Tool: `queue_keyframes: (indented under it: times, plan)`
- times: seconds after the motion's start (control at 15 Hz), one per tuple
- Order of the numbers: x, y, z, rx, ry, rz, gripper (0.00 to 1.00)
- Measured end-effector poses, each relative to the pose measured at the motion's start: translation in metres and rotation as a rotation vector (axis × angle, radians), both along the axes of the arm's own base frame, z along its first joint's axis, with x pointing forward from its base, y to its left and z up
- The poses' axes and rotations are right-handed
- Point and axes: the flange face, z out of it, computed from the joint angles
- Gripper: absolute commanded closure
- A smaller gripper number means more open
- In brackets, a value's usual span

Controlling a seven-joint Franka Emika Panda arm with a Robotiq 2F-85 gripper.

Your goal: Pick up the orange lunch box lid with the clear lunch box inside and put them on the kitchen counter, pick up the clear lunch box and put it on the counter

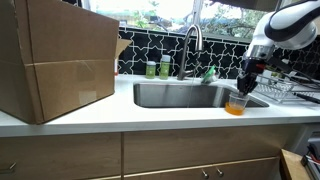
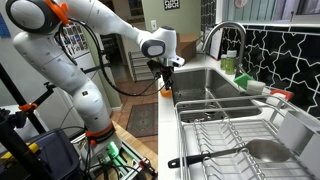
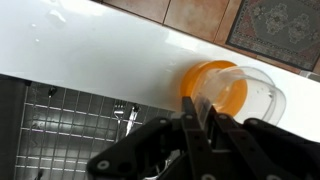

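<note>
Exterior view, gripper: right of frame, pointing down, fingertips just above the orange lunch box lid; finger state cannot be told here.
Exterior view, lid: on the kitchen counter, just in front of the sink, near its right end.
Exterior view, surroundings: cardboard box fills the left; faucet and green bottles stand behind the sink; dish rack is at far right.
Exterior view, arm: white, reaching from upper left to centre.
Exterior view, gripper: centre, directly over the orange lunch box lid; too small to read the fingers.
Exterior view, foreground: dish rack is at lower right, with the sink and faucet beyond.
Wrist view, kitchen counter: white band running from upper left to right.
Wrist view, orange lunch box lid: right of centre on the counter.
Wrist view, clear lunch box: sits in the lid; orange shows through its wall.
Wrist view, gripper: bottom centre, fingers drawn close with a narrow gap at the box's near rim; they pinch it.
Wrist view, sink grid: lower left.
</note>
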Motion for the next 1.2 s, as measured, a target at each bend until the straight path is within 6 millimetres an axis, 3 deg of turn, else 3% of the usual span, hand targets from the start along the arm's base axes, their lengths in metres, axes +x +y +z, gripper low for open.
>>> queue_keyframes:
  times: [0.27, 0.53, 0.87, 1.0, 1.2]
  plan:
    - [-0.002, 0.001, 0.008, -0.006, -0.018, 0.003, 0.97]
    - [-0.002, 0.005, 0.028, -0.021, -0.063, 0.013, 0.97]
    - [0.020, 0.023, 0.050, -0.031, -0.108, 0.063, 0.97]
    - [0.034, 0.037, 0.046, -0.020, -0.096, 0.090, 0.97]
    - [0.056, 0.055, 0.021, -0.014, -0.032, 0.113, 0.97]
